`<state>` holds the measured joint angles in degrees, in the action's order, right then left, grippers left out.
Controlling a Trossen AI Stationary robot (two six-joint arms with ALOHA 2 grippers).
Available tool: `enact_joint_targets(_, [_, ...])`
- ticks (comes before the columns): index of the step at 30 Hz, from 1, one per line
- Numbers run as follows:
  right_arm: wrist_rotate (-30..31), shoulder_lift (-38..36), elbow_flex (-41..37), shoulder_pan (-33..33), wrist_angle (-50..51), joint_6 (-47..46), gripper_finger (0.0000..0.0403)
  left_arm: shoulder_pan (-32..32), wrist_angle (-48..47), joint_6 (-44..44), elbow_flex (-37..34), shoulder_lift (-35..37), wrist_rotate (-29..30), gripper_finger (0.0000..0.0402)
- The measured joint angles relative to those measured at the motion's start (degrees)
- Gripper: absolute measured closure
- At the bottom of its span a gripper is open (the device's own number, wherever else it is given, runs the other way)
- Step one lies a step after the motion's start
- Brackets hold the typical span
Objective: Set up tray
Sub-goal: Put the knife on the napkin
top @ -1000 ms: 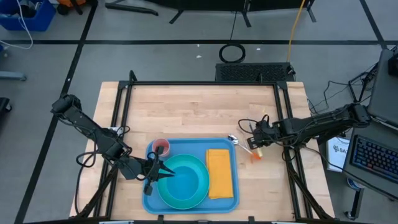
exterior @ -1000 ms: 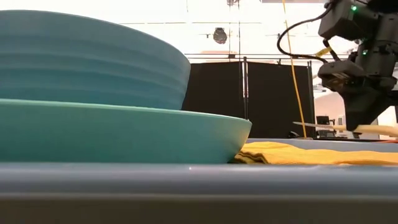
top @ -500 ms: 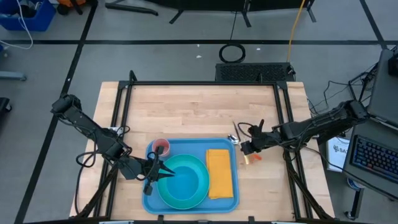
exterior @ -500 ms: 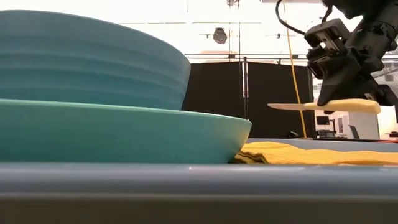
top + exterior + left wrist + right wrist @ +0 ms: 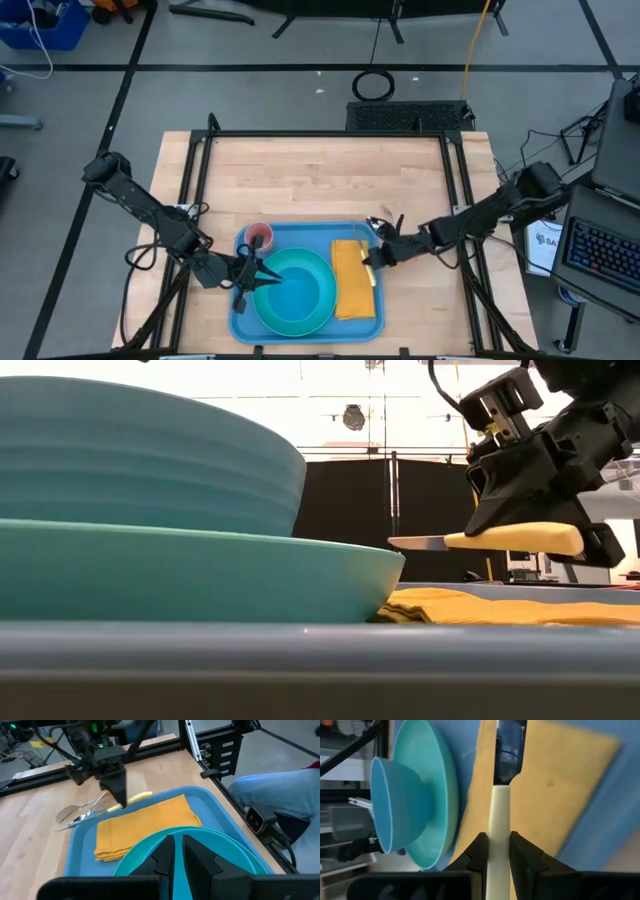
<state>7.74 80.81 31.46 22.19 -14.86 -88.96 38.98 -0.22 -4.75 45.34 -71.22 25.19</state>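
Note:
The blue tray lies at the table's near edge. On it a cyan plate carries a blue bowl, and a folded yellow napkin lies flat to their right. My right gripper hovers over the napkin's right part, shut on a knife with a cream handle. My left gripper waits at the plate's left side. Its fingers stand close together above the plate. They do not touch it. My right gripper pinches the knife's cream handle between its two fingers, which lie along it. It reaches in from the table's right, slanting down. The knife is lifted clear above the napkin, about level, and its blade points toward the table's far edge.
A pink cup stands in the tray's far left corner. A fork and a spoon lie on the bare wood just off the tray's far right corner. The table's far half is bare wood. A person's leg shows beyond the table's near edge.
My right gripper has raised the knife off the wood right of the tray. It has carried the knife toward the table's left and near edge, until it hangs over the napkin. It has stayed shut on the handle. The left arm has kept still.

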Motion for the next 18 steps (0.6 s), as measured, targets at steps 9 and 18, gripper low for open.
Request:
enact_joint_targets(9, [5.89,6.1,-0.02,5.32,-7.43,-6.19,0.0361,-0.02,0.82,0.1,-0.76,0.0,0.4,0.036])
enact_joint_targets(18, [8.98,10.25,7.18,7.7,-5.9,-5.19,0.0361,-0.01,0.98,0.22,-0.76,0.0,0.4,0.036])
